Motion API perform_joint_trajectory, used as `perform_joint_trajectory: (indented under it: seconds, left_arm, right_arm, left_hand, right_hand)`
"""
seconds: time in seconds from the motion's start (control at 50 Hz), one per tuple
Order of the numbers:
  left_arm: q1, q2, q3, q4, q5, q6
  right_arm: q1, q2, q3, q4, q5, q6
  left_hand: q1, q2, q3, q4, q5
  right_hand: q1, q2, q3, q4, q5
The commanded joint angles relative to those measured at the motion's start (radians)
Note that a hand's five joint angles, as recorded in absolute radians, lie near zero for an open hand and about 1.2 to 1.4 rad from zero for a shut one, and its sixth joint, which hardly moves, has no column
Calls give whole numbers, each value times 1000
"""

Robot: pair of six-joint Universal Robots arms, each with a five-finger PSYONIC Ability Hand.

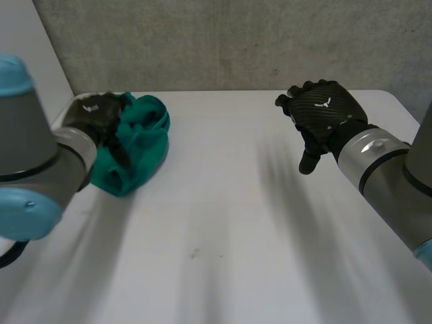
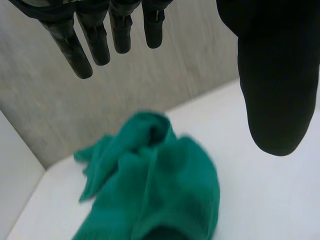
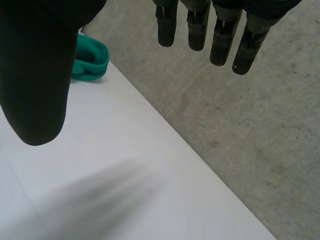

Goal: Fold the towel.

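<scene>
Nearest the lens, the left arm (image 1: 27, 155) bulks at the lower left of the head view, a grey joint with light-blue caps. It ends in the left hand (image 1: 94, 113), which hangs over the left side of the towel (image 1: 138, 148). In the left wrist view the fingers (image 2: 90, 40) reach out straight and the thumb (image 2: 277, 85) stands well apart from them, with nothing between. This hand is released and grasps nothing. I cannot tell whether a fingertip touches the cloth.

The towel is green and lies under that palm as a bunched, unfolded heap, with a loose flap sticking out on one side. It sits on the white desk (image 1: 216, 229) near the far left corner, close to the grey wall (image 1: 236, 40).

Well apart from the towel, the right hand (image 1: 322, 111) hovers over the far right part of the desk, back upward. In the right wrist view its fingers (image 3: 220, 35) are straight and its thumb (image 3: 37, 70) is spread wide. It too is released and holds nothing. Past that thumb, a bit of the green towel lies at the desk's edge against the wall.
</scene>
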Motion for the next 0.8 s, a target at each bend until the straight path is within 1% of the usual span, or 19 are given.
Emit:
perform_joint_trajectory:
  seconds: [0.02,0.12,0.16,0.18,0.2,0.22,0.24,0.28,0.32,0.36,0.38,0.42,0.46,0.56,0.62,0.64,0.66,0.68,0.8]
  left_arm:
    - [58,-269,118,-3,-8,74]
    - [77,-360,162,-3,-3,76]
    - [78,-420,194,1,1,77]
    - [78,-441,210,7,-2,77]
    - [78,-441,210,7,-2,77]
    - [78,-446,219,11,-3,77]
    - [80,-445,222,40,-9,74]
    - [83,-435,222,57,-14,74]
    - [86,-361,209,129,-51,73]
    - [86,-331,201,143,-59,68]
    - [77,-237,163,181,-62,62]
    - [71,-201,150,192,-59,63]
    - [43,-63,106,206,-49,63]
    - [-36,117,57,200,-14,68]
    - [-73,209,32,186,10,73]
    - [-82,242,24,179,20,74]
    - [-98,303,18,165,36,76]
    - [-106,357,15,148,53,76]
    - [-121,467,14,106,104,74]
  right_arm:
    - [1,35,4,-24,3,-16]
    - [1,50,4,-25,4,-18]
    - [1,56,4,-28,4,-18]
    - [1,58,4,-31,4,-18]
    - [1,60,4,-33,6,-18]
    - [1,61,4,-37,7,-18]
    - [1,61,4,-37,7,-18]
    - [1,63,0,-42,7,-18]
    - [1,61,-4,-47,7,-18]
    - [-2,61,-12,-51,7,-18]
    - [-7,61,-15,-53,9,-18]
    - [-17,60,-19,-56,7,-16]
    - [-31,60,-35,-63,6,-12]
    - [-105,84,-95,-65,-13,8]
    - [-114,174,-176,-65,-58,57]
    - [-114,175,-176,-65,-59,57]
    - [-117,257,-253,-62,-124,141]
    - [-117,286,-285,-62,-158,184]
    - [-113,450,-487,-47,-379,480]
  left_hand:
    - [4,-7,-17,-8,-23]
    - [45,35,24,33,18]
    - [174,163,152,162,146]
    - [361,350,339,349,333]
    - [363,352,341,350,335]
    - [575,564,553,563,547]
    - [1198,1188,1177,1186,1171]
    - [1205,1194,1183,1193,1177]
    - [1205,1194,1183,1193,1177]
    - [1205,1194,1183,1193,1177]
    - [1205,1194,1183,1193,1177]
    - [1205,1194,1183,1193,1177]
    - [1205,1194,1183,1193,1177]
    - [1205,1194,1183,1193,1177]
    - [1205,1194,1183,1193,1177]
    - [1205,1194,1183,1193,1177]
    - [1205,1194,1183,1193,1177]
    - [1205,1194,1183,1193,1177]
    - [1205,1194,1183,1193,1177]
  right_hand:
    - [9,-50,-38,-57,-63]
    - [9,-50,-38,-57,-63]
    - [9,-50,-38,-57,-63]
    - [9,-50,-38,-57,-63]
    - [9,-50,-38,-57,-63]
    - [9,-50,-38,-57,-63]
    - [9,-50,-38,-57,-63]
    - [9,-50,-38,-57,-63]
    - [9,-50,-38,-57,-63]
    - [9,-50,-38,-57,-63]
    - [9,-50,-38,-57,-63]
    - [9,-50,-38,-57,-63]
    - [9,-50,-38,-57,-63]
    - [9,-50,-38,-57,-63]
    - [9,-50,-38,-57,-63]
    - [9,-50,-38,-57,-63]
    - [9,-50,-38,-57,-63]
    - [9,-50,-38,-57,-63]
    - [9,-50,-38,-57,-63]
